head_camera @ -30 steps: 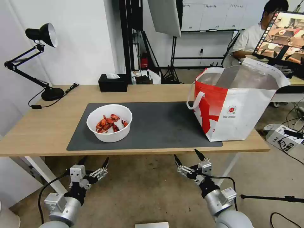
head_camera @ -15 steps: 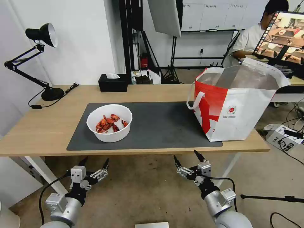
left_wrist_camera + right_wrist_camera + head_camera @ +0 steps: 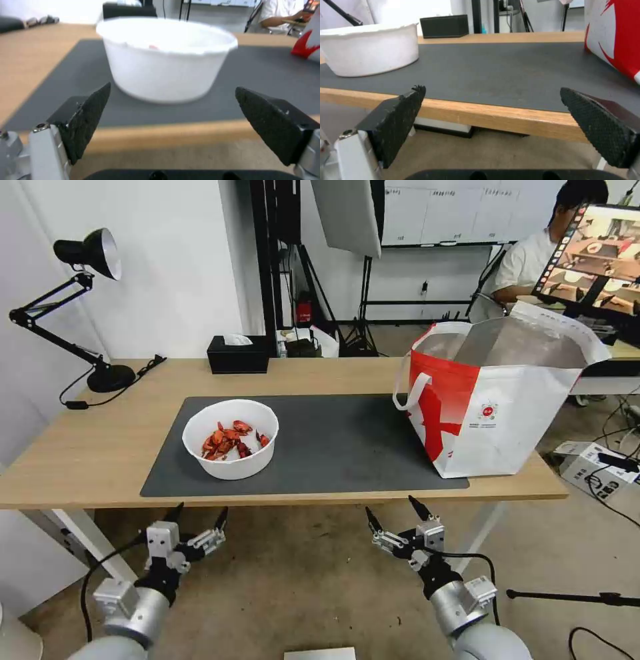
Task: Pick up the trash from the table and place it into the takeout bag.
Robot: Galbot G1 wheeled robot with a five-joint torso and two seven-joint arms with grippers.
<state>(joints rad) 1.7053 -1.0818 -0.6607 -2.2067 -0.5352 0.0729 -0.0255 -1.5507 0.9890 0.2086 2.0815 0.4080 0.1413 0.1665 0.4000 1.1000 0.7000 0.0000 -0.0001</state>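
Note:
The trash is a white round bowl (image 3: 231, 439) (image 3: 166, 58) (image 3: 370, 58) holding red crayfish shells, standing on the left part of the dark grey mat (image 3: 333, 443) on the light-wood table (image 3: 100, 447). The takeout bag (image 3: 497, 397), white with a red panel and foil lining, stands open at the mat's right end; its red side (image 3: 620, 37) looms close in the right wrist view. My left gripper (image 3: 199, 512) (image 3: 171, 97) hangs open just in front of the table's front edge, facing the bowl. My right gripper (image 3: 393, 510) (image 3: 491, 100) is open too, in front of the front edge, left of the bag.
A black tissue box (image 3: 237, 355) sits at the table's back edge. A black desk lamp (image 3: 87, 253) stands at the back left with its cord (image 3: 143, 370) on the wood. Behind the bag is a monitor (image 3: 600, 253). White table legs (image 3: 93, 543) drop near my left arm.
My left gripper has risen slightly toward the table edge. The right gripper has barely moved. Bowl and bag are unchanged.

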